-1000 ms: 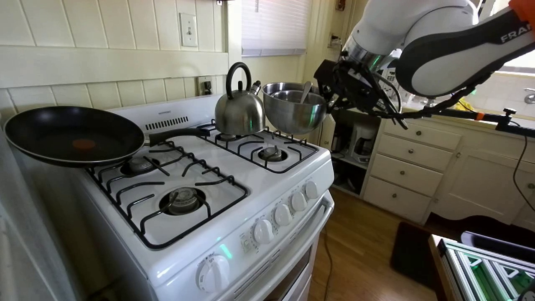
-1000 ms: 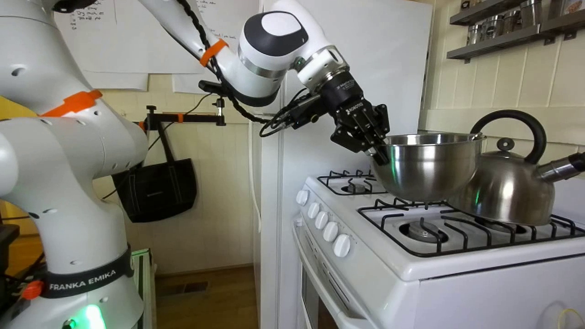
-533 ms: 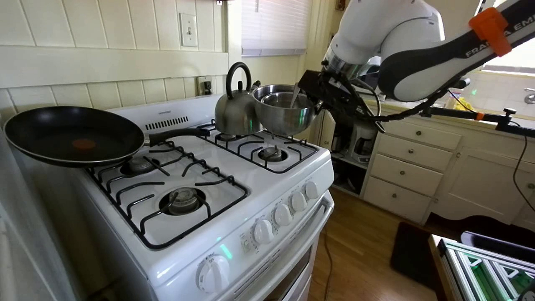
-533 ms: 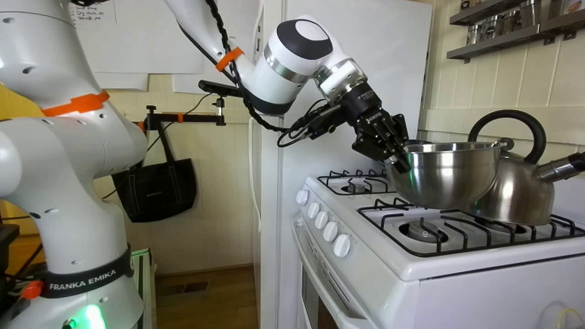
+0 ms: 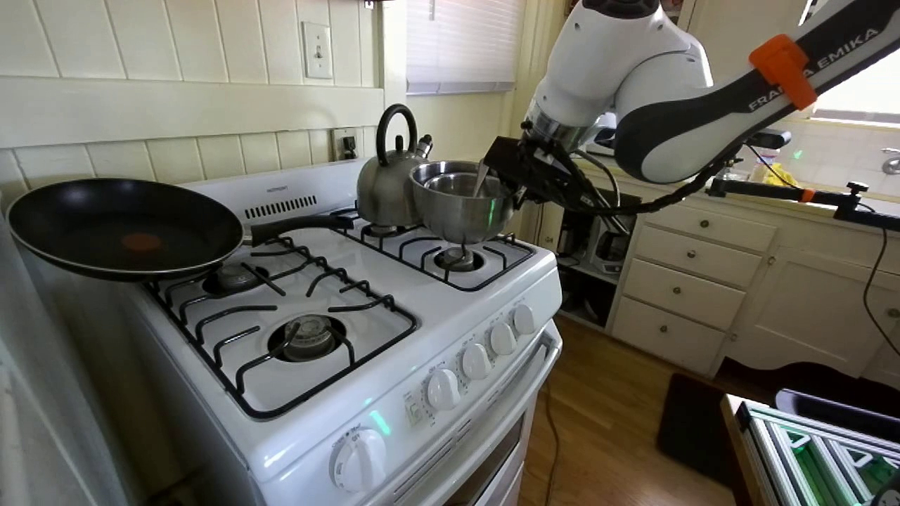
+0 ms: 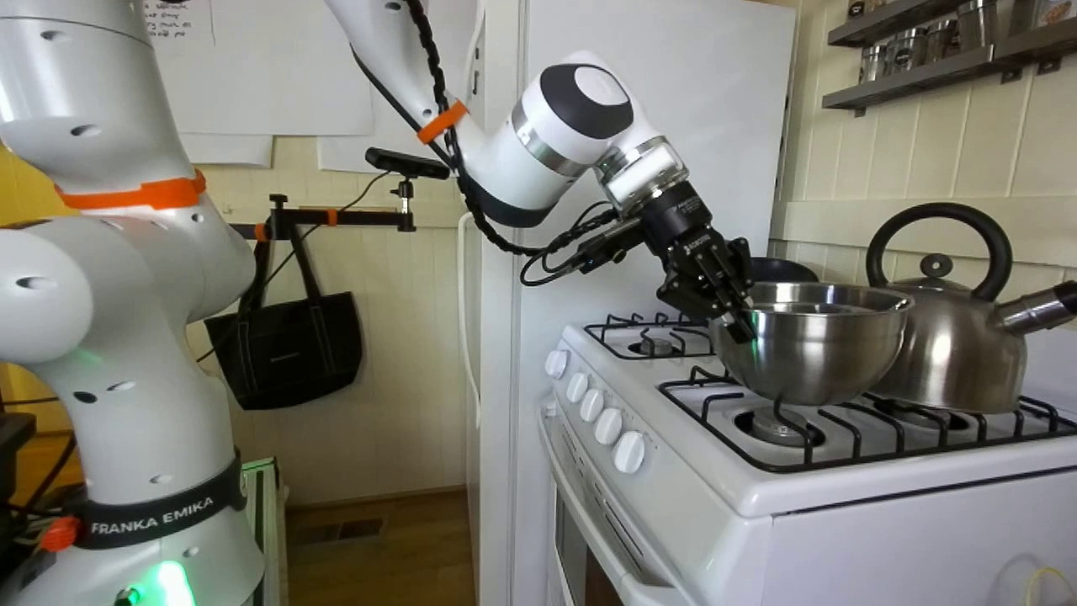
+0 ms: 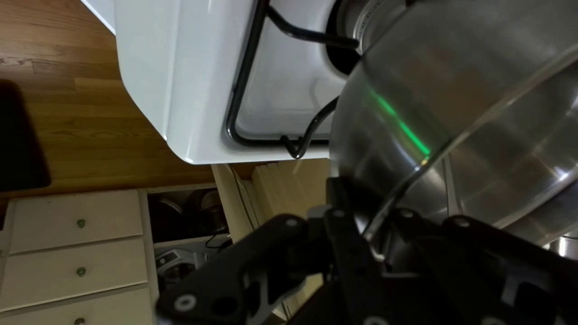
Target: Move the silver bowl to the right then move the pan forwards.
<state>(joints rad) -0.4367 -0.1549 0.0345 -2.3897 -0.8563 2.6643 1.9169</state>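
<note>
The silver bowl (image 5: 460, 214) is over the front burner beside the kettle, low above the grate in both exterior views (image 6: 812, 362). I cannot tell whether it touches the grate. Another steel vessel and a utensil (image 5: 481, 179) are inside it. My gripper (image 6: 740, 320) is shut on the bowl's near wall; in the wrist view the rim runs between the fingers (image 7: 336, 192), and the bowl (image 7: 406, 99) fills the right side. The black pan (image 5: 126, 232) (image 6: 782, 270) lies on the back burner at the stove's far end, handle toward the kettle. It shows partly behind my gripper.
The steel kettle (image 5: 390, 190) stands on the back burner right against or very close to the bowl. The stove (image 5: 485, 295) has black grates and front knobs (image 5: 443, 388). A front burner (image 5: 309, 337) is uncovered. The white fridge (image 6: 656, 185) stands beyond the stove.
My gripper and the silver bowl have moved over the stove toward the kettle and come down closer to the grate. The kettle has shifted slightly. The pan has not moved.
</note>
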